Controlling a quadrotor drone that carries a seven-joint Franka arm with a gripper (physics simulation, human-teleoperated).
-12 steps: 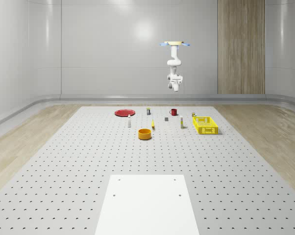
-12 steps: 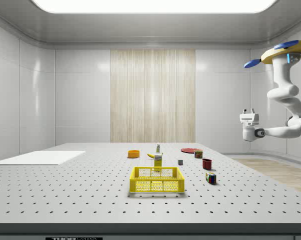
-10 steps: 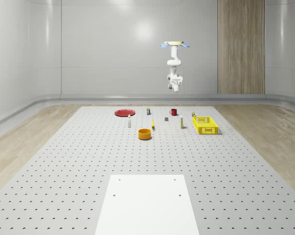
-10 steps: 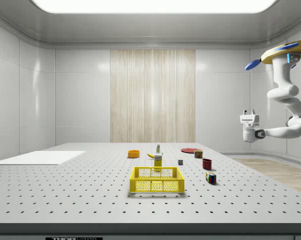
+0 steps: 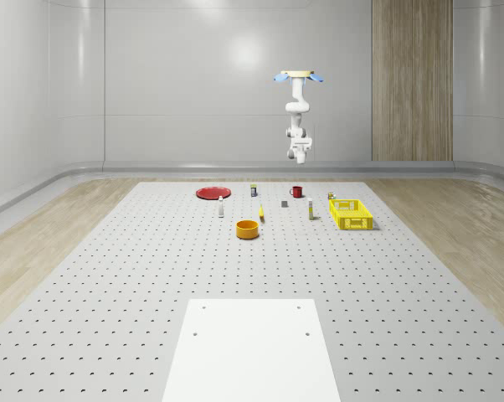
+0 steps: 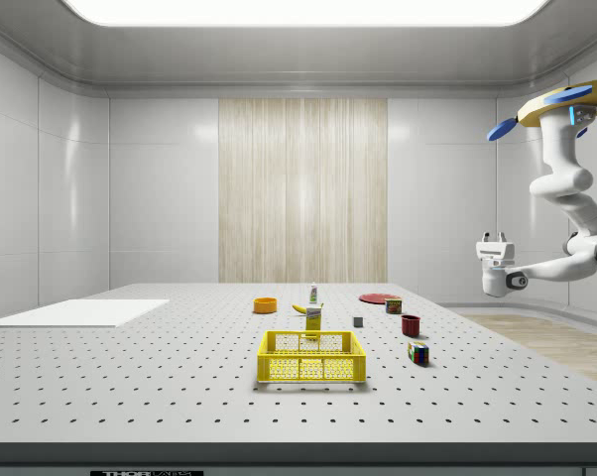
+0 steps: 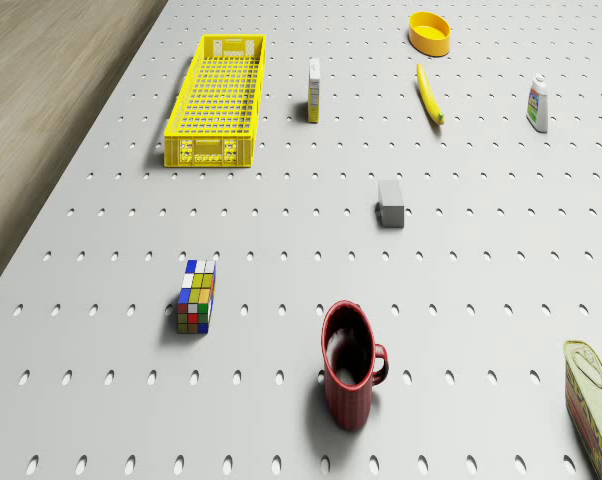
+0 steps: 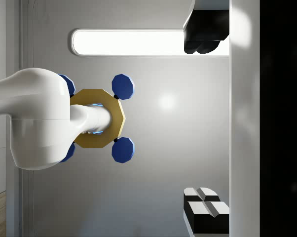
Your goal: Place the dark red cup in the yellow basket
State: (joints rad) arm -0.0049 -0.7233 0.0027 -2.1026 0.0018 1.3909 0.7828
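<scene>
The drone [image 6: 566,102] hovers high above the table's far end, its gripper [image 6: 494,239] pointing upward, jaws wide apart and empty, the dark red cup [image 7: 349,377] standing below.

On the perforated table [image 7: 501,270] you have 1 Rubik's cube [image 7: 196,296] lying near the wooden floor [image 7: 41,90] edge. A small grey block [image 7: 390,202] sits further in, and beyond it you can see a banana [image 7: 429,94] with an orange bowl [image 7: 430,32] just past its far end. A white carton [image 7: 314,89] stands upright; a small white bottle [image 7: 538,104] stands well apart from it. A tin can [image 7: 593,400] lies at the picture's edge. In the whole-scene view you'll find 1 red plate [image 5: 212,193] and a white panel [image 5: 250,347].
</scene>
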